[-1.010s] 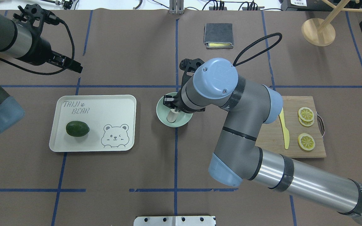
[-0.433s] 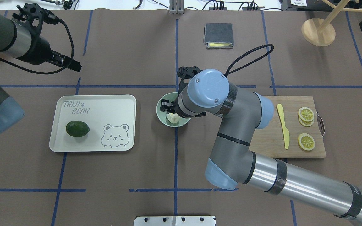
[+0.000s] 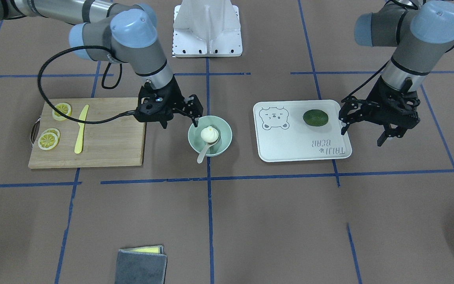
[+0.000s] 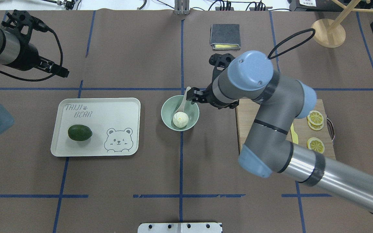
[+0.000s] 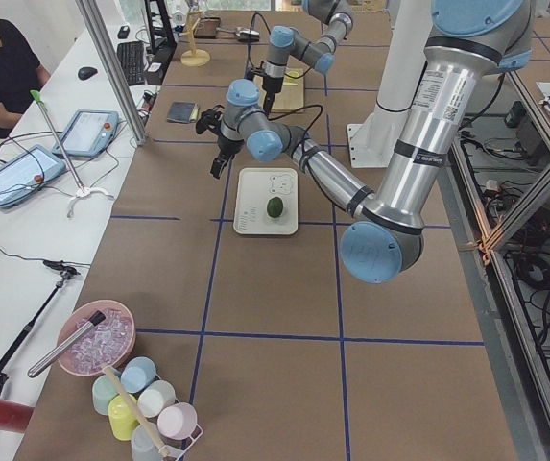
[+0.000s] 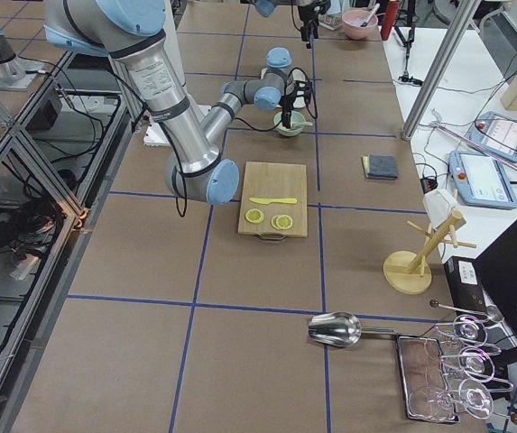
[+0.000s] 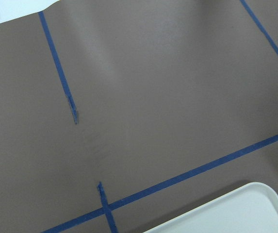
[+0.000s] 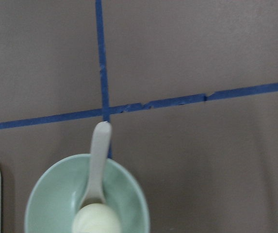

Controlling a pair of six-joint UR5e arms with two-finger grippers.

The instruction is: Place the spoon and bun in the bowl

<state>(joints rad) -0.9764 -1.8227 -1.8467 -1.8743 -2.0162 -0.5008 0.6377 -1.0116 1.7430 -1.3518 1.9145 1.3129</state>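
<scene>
The mint-green bowl stands at the table's middle. The white bun lies in it. The pale spoon lies with its scoop in the bowl and its handle over the far rim. Bowl, bun and spoon also show in the front view, and bowl, spoon and bun in the right wrist view. My right gripper is open and empty, just beside the bowl toward the cutting board. My left gripper is open and empty, beyond the tray's outer end.
A cream tray with a dark green lime lies left of the bowl. A wooden cutting board holds a yellow knife and lemon slices. A grey cloth and a wooden stand sit at the far side.
My right gripper has left the spot over the bowl and moved right and away; the bun now lies uncovered in the bowl. My left arm has drawn back to the left.
</scene>
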